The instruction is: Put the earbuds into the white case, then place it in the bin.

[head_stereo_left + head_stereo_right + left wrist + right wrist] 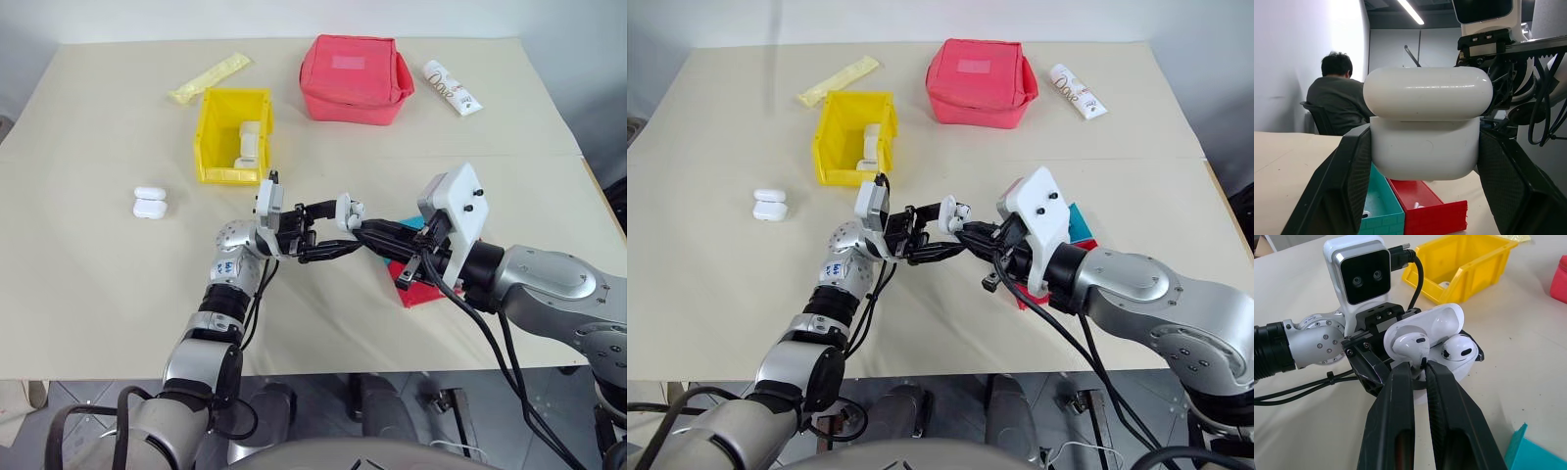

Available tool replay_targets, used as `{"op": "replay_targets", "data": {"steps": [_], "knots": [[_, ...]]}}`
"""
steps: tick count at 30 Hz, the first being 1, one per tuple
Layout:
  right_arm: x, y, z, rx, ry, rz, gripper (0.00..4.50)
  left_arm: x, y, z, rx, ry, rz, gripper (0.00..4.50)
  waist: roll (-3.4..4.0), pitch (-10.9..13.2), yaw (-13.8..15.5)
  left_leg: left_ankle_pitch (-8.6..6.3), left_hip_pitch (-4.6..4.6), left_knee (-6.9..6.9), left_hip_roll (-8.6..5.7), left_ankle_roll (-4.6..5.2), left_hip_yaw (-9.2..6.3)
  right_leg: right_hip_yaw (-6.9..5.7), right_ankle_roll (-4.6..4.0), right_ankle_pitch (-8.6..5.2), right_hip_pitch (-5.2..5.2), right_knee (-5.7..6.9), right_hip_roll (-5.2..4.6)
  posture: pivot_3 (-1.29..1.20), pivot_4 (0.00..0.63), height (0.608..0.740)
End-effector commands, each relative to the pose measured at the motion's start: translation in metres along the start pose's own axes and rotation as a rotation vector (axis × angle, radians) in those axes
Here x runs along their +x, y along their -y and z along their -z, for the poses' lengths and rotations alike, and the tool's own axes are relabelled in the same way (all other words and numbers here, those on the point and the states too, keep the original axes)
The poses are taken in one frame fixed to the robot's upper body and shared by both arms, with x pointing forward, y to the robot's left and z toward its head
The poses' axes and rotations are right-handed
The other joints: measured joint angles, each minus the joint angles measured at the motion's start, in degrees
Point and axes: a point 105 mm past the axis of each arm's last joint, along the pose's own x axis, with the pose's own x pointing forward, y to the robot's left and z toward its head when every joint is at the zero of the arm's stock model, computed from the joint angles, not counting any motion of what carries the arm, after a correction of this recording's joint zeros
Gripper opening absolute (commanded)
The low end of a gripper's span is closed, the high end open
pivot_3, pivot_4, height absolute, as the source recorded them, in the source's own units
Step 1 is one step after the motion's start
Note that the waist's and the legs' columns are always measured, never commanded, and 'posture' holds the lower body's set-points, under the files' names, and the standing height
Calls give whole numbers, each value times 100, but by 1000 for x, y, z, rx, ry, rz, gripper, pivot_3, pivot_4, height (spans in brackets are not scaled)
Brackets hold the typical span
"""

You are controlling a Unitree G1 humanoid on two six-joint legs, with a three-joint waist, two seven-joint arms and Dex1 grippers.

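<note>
White case [1442, 340] sat clamped in left gripper [1376, 367], lid open; right gripper [1419, 369] pinched an earbud [1410, 343] just above its empty socket.

The white case [1437, 340] was glossy and rounded, its hinged lid open, held up off the table near the middle of the scene, at about five o'clock from the bin [233, 135]. One earbud [1459, 349] sat seated in its well; a second earbud [1409, 343] stood at the other well beside it, not fully down. The bin, bright yellow with tall walls, stood on the table at eleven o'clock from the case, with white cases inside
</note>
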Motion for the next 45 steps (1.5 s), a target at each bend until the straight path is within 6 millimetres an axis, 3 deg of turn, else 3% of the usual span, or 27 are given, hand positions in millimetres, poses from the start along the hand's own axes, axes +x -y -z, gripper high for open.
{"op": "replay_targets", "data": {"steps": [1,24,45], "knots": [[5,-14,35,57,-149,-71,445,17,3,-35,138,106,125,2789,0,0,0,0,0,0,0,0,0,0,0,0,0,0,0,0,150,740],[6,-15,40,9,-172,-59,445,12,-5,-37,148,90,84,2789,0,0,-1,0,1,0,-1,0,0,0,0,0,0,1,0,0,150,740],[8,-11,37,-25,-174,-62,445,13,0,-32,146,83,109,2789,0,0,-2,0,1,0,-1,0,0,0,0,0,0,1,0,0,150,740]]}}
